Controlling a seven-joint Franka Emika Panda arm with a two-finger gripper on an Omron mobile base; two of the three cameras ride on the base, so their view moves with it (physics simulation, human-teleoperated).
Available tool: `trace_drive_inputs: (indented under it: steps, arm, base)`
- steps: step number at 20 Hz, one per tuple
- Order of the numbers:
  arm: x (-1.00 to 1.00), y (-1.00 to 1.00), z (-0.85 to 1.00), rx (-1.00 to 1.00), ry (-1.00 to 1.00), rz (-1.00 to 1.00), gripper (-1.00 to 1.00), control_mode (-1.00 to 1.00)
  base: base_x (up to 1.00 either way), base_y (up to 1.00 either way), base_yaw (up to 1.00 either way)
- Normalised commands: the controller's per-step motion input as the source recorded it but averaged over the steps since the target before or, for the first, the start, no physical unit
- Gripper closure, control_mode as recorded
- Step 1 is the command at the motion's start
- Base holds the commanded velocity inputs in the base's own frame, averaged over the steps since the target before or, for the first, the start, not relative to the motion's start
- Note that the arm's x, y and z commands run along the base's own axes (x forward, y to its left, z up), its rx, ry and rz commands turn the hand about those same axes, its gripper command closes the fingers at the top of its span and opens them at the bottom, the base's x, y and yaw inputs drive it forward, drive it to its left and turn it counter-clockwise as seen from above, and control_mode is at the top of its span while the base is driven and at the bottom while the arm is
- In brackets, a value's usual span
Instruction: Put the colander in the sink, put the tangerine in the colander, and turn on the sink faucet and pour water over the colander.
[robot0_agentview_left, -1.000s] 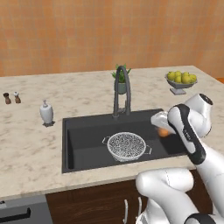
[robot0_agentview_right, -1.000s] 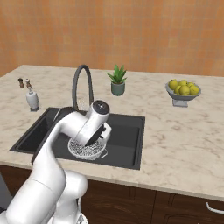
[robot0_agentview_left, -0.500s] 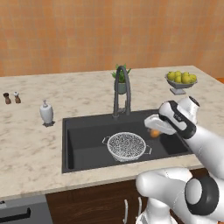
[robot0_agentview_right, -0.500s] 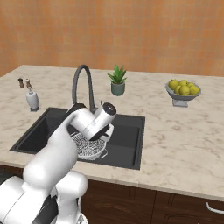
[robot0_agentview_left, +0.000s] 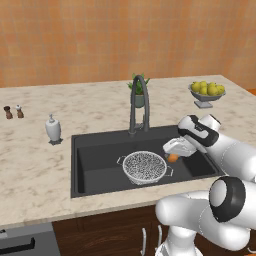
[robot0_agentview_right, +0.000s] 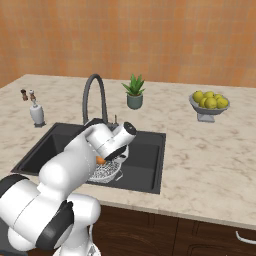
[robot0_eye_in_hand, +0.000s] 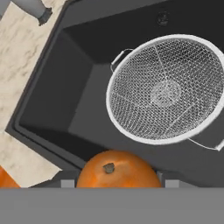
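The white-grey mesh colander (robot0_agentview_left: 144, 167) (robot0_agentview_right: 105, 171) (robot0_eye_in_hand: 166, 89) sits upright on the floor of the dark sink (robot0_agentview_left: 95, 160) (robot0_agentview_right: 145, 160) (robot0_eye_in_hand: 65, 87), near its middle. My gripper (robot0_agentview_left: 173, 156) (robot0_agentview_right: 101, 160) (robot0_eye_in_hand: 118, 181) is shut on the small orange tangerine (robot0_agentview_left: 173, 158) (robot0_agentview_right: 100, 160) (robot0_eye_in_hand: 118, 170). It holds the fruit above the basin, just beside the colander's right rim in the left base view. The arched dark faucet (robot0_agentview_left: 140, 100) (robot0_agentview_right: 95, 95) (robot0_eye_in_hand: 37, 11) stands behind the basin, and no water is running.
A white soap dispenser (robot0_agentview_left: 52, 129) (robot0_agentview_right: 36, 112) stands left of the sink. A footed bowl of yellow-green fruit (robot0_agentview_left: 206, 92) (robot0_agentview_right: 209, 104) is at the back right. A small potted plant (robot0_agentview_right: 134, 92) sits behind the faucet, and two shakers (robot0_agentview_left: 13, 111) stand far left.
My arm has swung left and lower with the tangerine, from the sink's right edge to a spot over the basin next to the colander. The colander has not moved.
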Motion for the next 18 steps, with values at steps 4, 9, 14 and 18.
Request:
trace_drive_inputs:
  steps: [4,9,14,18]
  arm:
    - [0.0,0.26,-0.18,0.0,-0.14,0.17,1.0,-1.0]
    - [0.01,0.16,-0.16,0.0,-0.18,0.13,1.0,-1.0]
    - [0.03,0.18,-0.24,0.0,-0.16,0.09,1.0,-1.0]
    - [0.26,0.13,-0.26,0.0,-0.1,0.05,1.0,-1.0]
  base:
    - [0.0,0.0,0.0]
    - [0.0,0.0,0.0]
    - [0.0,0.0,0.0]
    - [0.0,0.0,0.0]
